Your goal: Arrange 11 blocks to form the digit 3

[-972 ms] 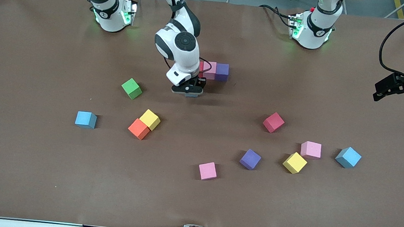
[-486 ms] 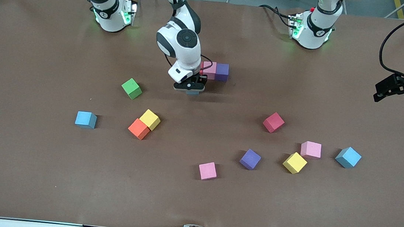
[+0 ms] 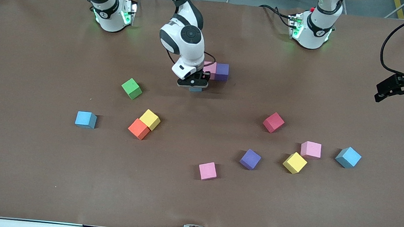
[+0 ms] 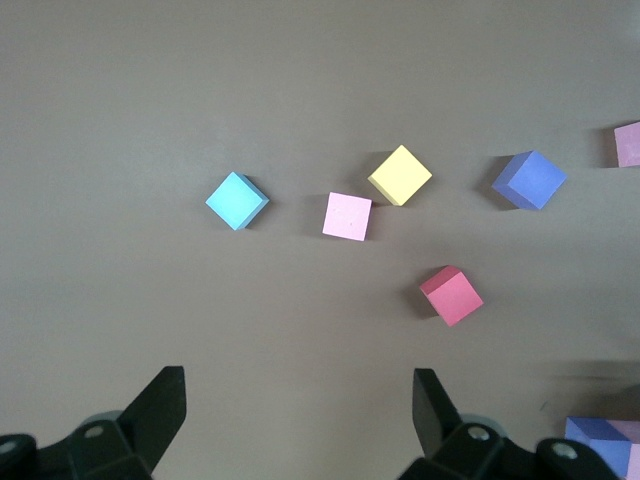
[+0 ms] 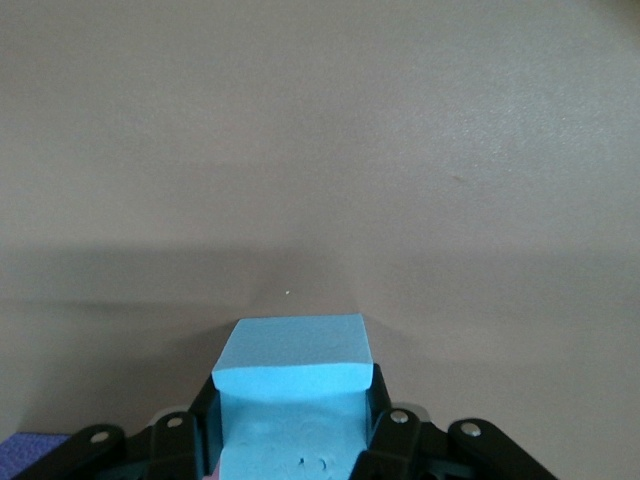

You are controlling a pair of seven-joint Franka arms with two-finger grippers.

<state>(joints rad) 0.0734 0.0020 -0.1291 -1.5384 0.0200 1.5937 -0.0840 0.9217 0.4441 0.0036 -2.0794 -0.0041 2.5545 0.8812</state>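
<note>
- Foam blue cube [image 5: 290,385] is looking light and squashy; I'm pinching its flat side faces in the right gripper [image 3: 193,85], over the table [image 3: 33,171] beside the pink cube [image 3: 210,69] and purple cube [image 3: 222,71].
- I'm parking the left gripper [image 4: 300,410] wide open, empty, at its table end.

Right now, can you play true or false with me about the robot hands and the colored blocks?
1. The right hand is shut on a blue block. True.
2. The left hand is holding a yellow block. False: it is open, empty and waits at the left arm's end of the table.
3. The orange block touches a yellow block. True.
4. The green block sits on top of another block. False: it sits alone on the table.
</note>
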